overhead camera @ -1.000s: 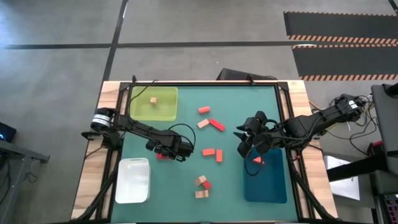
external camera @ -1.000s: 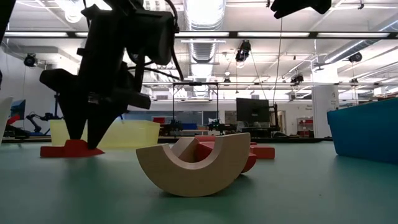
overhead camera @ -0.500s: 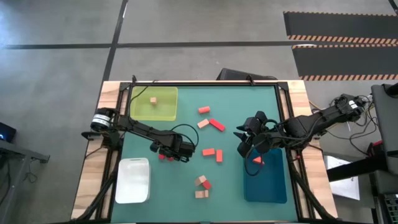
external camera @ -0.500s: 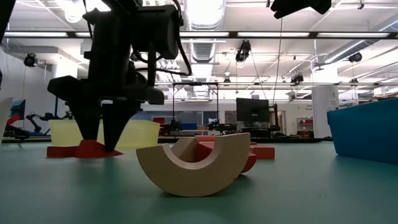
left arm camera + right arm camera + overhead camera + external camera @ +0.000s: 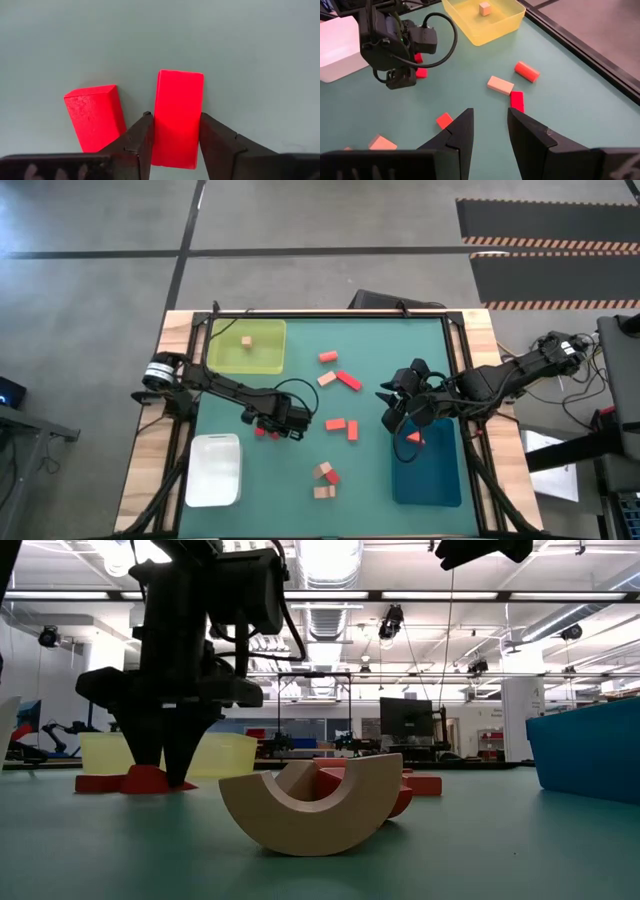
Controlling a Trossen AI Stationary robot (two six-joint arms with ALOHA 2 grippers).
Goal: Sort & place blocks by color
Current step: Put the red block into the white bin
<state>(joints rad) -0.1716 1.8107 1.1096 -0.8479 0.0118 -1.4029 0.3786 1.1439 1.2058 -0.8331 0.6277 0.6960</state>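
1. Surface: a green mat [image 5: 300, 470] covers a wood-edged table standing on a grey concrete floor; the low view looks past it into a hall with ceiling lights.
2. Trays: a yellow-green tray [image 5: 225, 352] at the far left corner holds one tan cube [image 5: 246, 341]; a white tray [image 5: 215, 470] lies at the near left; a blue tray [image 5: 430, 480] at the near right holds one red triangular block [image 5: 413, 438].
3. Left gripper [image 5: 268, 427]: lowered to the mat between the white tray and the middle of the table. In the left wrist view its two fingers [image 5: 137, 142] stand on either side of a red rectangular block [image 5: 178, 116], their inner faces against its long sides; the block lies flat on the mat.
4. Second red block [image 5: 95, 116]: just beside the first, outside the fingers and tilted a little.
5. Right gripper [image 5: 392, 412]: hangs above the mat at the far end of the blue tray, fingers [image 5: 460, 137] partly apart with only bare mat between them.
6. Loose blocks, far middle: an orange cylinder [image 5: 328, 357], a tan bar [image 5: 326, 379] and a red bar [image 5: 348, 380], the two bars close together.
7. Loose blocks, centre: two orange-red bars [image 5: 342, 426].
8. Loose blocks, near middle: a small cluster of tan and red pieces [image 5: 325, 477]; in the low view a tan arch [image 5: 310, 802] stands foremost.
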